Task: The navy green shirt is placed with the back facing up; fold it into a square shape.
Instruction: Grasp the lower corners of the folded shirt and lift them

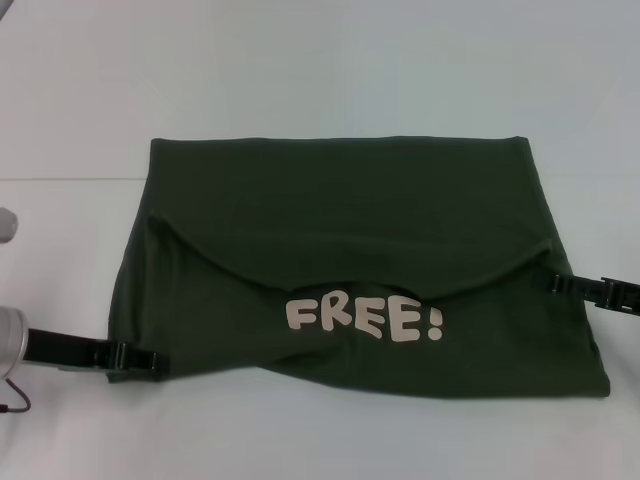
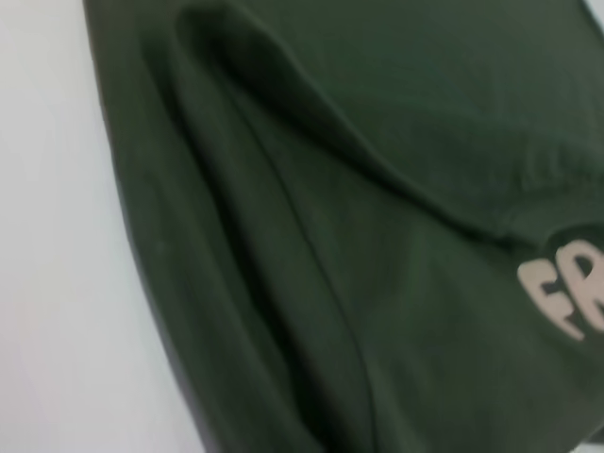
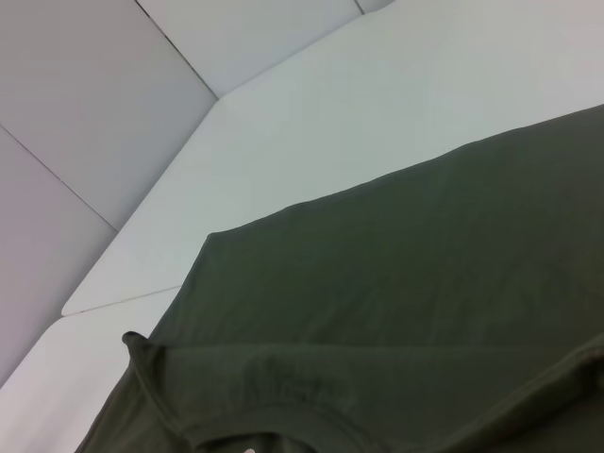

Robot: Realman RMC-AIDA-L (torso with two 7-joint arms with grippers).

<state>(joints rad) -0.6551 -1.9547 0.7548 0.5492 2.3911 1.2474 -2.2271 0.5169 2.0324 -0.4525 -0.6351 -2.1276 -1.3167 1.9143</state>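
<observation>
Shirt (image 1: 350, 270) laid folded on white table (image 1: 300, 90), pale "FREE!" lettering (image 1: 363, 319) shown on near flap, left gripper (image 1: 135, 358) set at its near-left edge, right gripper (image 1: 570, 285) at right edge, left fingers partly open and closing, right fingers fully open.

**Open counter on every side of the folded cloth**

The navy green shirt (image 1: 350, 270) fills the middle of the white counter (image 1: 320, 80), lying low with soft ridges where its layers overlap. Bare surface runs wide beyond its far edge and along a thinner strip at the near edge. The left gripper (image 1: 140, 358) sits at the shirt's near left corner, its arm reaching in across the left strip. The right gripper (image 1: 570, 285) sits at the right edge, its arm crossing that side. Only these two arms and the cloth occupy any room
</observation>
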